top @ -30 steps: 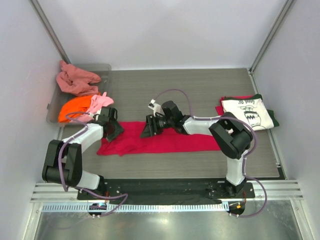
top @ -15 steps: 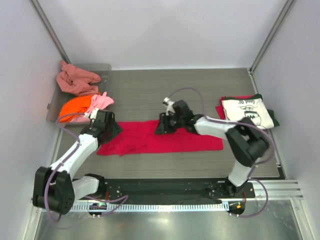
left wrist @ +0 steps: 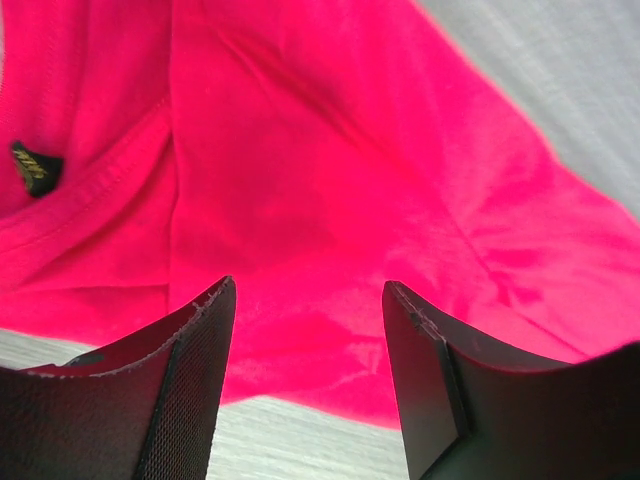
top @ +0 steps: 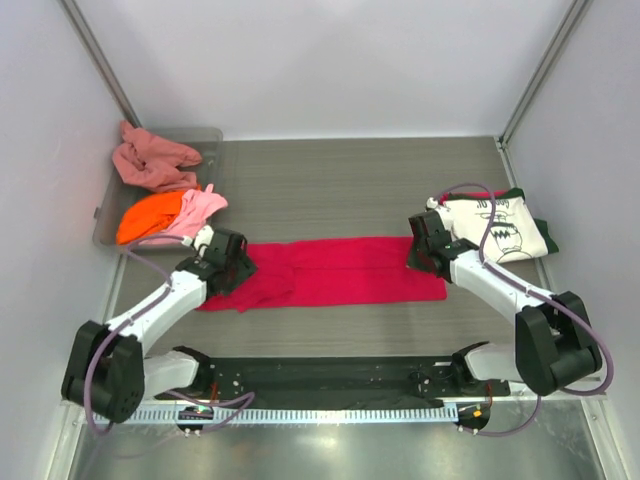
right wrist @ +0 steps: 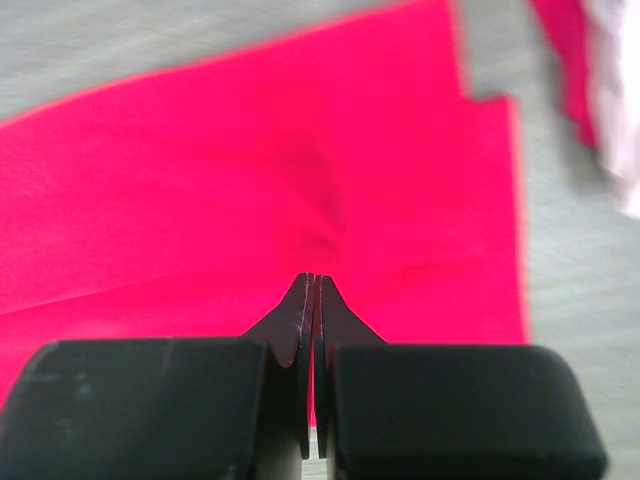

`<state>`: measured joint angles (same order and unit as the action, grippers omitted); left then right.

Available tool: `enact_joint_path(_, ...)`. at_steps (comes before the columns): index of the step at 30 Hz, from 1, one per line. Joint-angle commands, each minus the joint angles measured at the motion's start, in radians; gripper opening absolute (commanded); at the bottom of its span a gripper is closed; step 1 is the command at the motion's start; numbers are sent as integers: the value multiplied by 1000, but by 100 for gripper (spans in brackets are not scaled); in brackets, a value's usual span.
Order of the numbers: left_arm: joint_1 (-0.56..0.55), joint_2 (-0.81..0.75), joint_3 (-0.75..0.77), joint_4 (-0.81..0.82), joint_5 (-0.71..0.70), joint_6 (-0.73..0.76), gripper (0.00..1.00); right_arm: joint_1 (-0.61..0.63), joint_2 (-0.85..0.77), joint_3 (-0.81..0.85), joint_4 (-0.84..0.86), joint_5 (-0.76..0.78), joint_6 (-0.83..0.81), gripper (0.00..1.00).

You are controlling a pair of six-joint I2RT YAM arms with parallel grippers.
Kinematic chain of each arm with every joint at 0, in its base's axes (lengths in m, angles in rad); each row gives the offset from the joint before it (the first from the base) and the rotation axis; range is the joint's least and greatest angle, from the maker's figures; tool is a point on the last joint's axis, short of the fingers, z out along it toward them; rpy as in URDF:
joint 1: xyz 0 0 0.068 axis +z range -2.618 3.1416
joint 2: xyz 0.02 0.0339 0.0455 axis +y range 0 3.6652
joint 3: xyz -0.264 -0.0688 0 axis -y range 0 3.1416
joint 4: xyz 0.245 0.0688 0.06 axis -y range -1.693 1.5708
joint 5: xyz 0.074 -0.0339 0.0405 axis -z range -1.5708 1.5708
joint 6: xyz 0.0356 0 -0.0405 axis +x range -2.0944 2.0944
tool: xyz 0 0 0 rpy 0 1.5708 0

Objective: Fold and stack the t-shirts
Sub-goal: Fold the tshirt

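Now your left gripper [top: 228, 268] has barely shifted and stays over the left end of the crimson t-shirt [top: 330, 272]. Your right gripper [top: 422, 252] has travelled from the shirt's middle out to its right end. Its jaws stood apart a second ago and are now closed.

On the left, the jaws stand about half open over red cloth just beside the collar seam and its dark label [left wrist: 30, 165]. You cannot tell whether the tips press the cloth. On the right, the fingers [right wrist: 300, 310] lie flat against each other. The cloth lies spread out below their tips, so that gripper holds nothing.

The crimson t-shirt lies as a long band across the near half of the worktop [top: 340, 180]. It is rumpled at the left end and smooth towards the right.

At the far left corner, the bin [top: 208, 135] holds a salmon-pink shirt [top: 150, 160] and an orange shirt [top: 145, 218]. A light pink shirt [top: 205, 203] spills over its near rim.

By the right edge, a folded cream shirt [top: 500, 225] sits on a dark green shirt [top: 543, 238].
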<state>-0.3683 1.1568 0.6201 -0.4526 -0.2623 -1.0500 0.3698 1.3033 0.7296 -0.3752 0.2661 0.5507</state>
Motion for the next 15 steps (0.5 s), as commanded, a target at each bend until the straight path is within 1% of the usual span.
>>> enact_joint_path(1, -12, 98, 64, 38, -61, -53, 62, 1, 16, -4, -68, 157, 32, 1)
enact_joint_path(3, -15, 132, 78, 45, -69, -58, 64, 3, 40, 7, -64, 183, 38, 1)
enact_joint_path(6, -14, 193, 96, 49, -89, -59, 66, 1, 128, 46, -80, 183, 51, 1)
enact_joint_path(7, -15, 205, 99, 51, -92, -59, 67, 3, 175, 57, -99, 186, 84, 1)
enact_joint_path(9, -15, 251, 115, 60, -92, -58, 68, 3, 198, 64, -149, 208, 150, 1)
enact_joint_path(10, -15, 268, 121, 66, -88, -54, 68, 6, 192, 32, -146, 200, 197, 1)
enact_joint_path(13, -27, 354, 161, 94, -57, -38, 68, 27, 160, -25, -126, 156, 241, 1)
enact_joint_path(15, -52, 429, 217, 91, -57, -15, 67, 70, 128, -61, -128, 141, 276, 1)
